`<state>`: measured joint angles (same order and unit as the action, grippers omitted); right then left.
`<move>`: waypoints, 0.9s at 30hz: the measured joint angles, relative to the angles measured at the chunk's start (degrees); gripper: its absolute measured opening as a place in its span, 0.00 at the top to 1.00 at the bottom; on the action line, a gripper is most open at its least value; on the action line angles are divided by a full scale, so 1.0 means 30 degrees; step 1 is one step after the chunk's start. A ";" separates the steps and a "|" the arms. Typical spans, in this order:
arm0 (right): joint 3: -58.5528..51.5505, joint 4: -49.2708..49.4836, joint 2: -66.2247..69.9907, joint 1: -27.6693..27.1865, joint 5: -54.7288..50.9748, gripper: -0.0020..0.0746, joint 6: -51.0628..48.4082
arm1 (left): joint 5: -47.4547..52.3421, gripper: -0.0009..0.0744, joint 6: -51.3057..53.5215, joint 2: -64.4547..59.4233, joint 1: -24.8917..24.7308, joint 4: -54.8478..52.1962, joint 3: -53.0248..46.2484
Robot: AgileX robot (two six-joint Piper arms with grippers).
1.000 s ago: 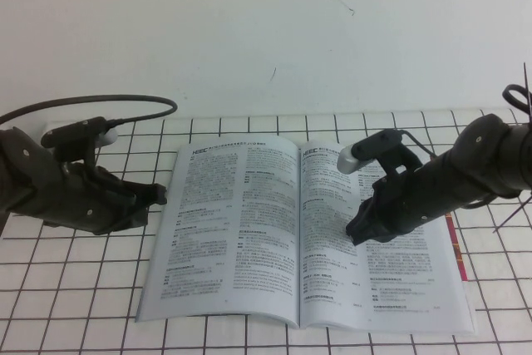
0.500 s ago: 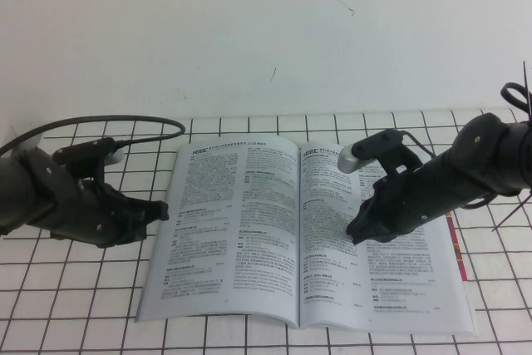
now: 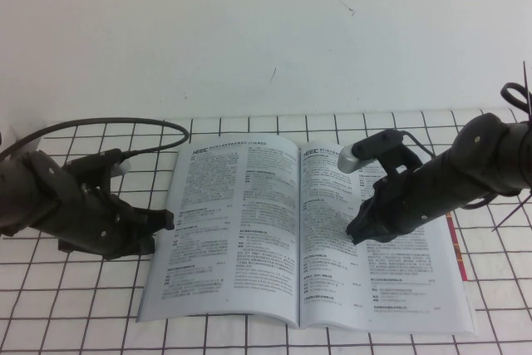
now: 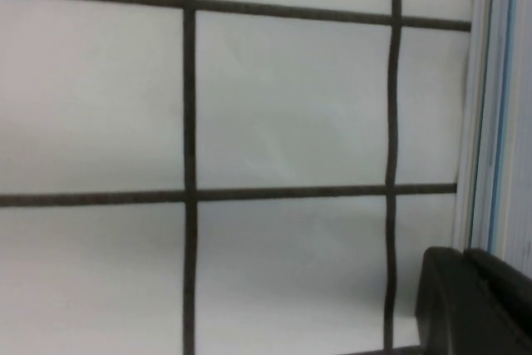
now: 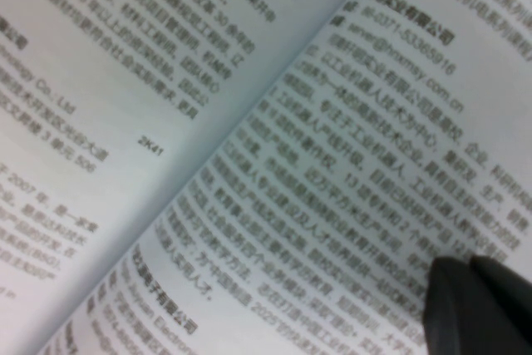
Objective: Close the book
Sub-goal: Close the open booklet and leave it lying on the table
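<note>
An open book [image 3: 249,230] with printed text lies flat on the gridded table, spine running front to back. My left gripper [image 3: 166,221] is low on the table right at the book's left edge; in the left wrist view its two fingers [image 4: 474,301] are pressed together beside the stacked page edges [image 4: 490,122]. My right gripper [image 3: 356,232] rests tip-down on the right-hand page, shut with nothing in it. The right wrist view has its closed fingertips [image 5: 478,301] against the printed page [image 5: 249,164] near the spine fold.
A white sheet with a black grid [image 3: 75,305] covers the table. A red cover edge [image 3: 455,247] peeks out under the book's right side. Black cable [image 3: 125,126] loops behind the left arm. A plain white wall stands at the back.
The left arm has dropped lower and slid right, bringing its gripper up to the book's left edge. The right arm and the book have not moved.
</note>
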<state>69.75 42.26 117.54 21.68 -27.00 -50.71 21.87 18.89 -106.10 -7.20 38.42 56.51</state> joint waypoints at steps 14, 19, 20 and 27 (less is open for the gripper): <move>0.0000 -0.0155 0.0000 0.0000 -0.0103 0.98 0.0000 | 0.4572 0.99 0.9238 -0.0656 0.0034 1.1668 0.0018; 0.0000 -0.0155 0.0000 -0.0040 -0.0136 0.98 0.0000 | 0.7271 0.99 1.2615 -0.0656 -0.0007 1.6596 0.0018; 0.0000 -0.0155 0.0000 -0.0040 -0.0136 0.98 0.0000 | 0.7660 0.99 1.3017 -0.0656 -0.0057 1.7466 0.0018; 0.0000 -0.0504 -0.0037 -0.0115 -0.0272 0.98 0.0203 | 0.8709 0.99 1.4903 -0.0656 -0.1421 1.9560 0.0018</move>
<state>69.75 40.75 117.43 21.33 -27.82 -50.10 47.99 63.60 -108.07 -11.46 97.10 56.56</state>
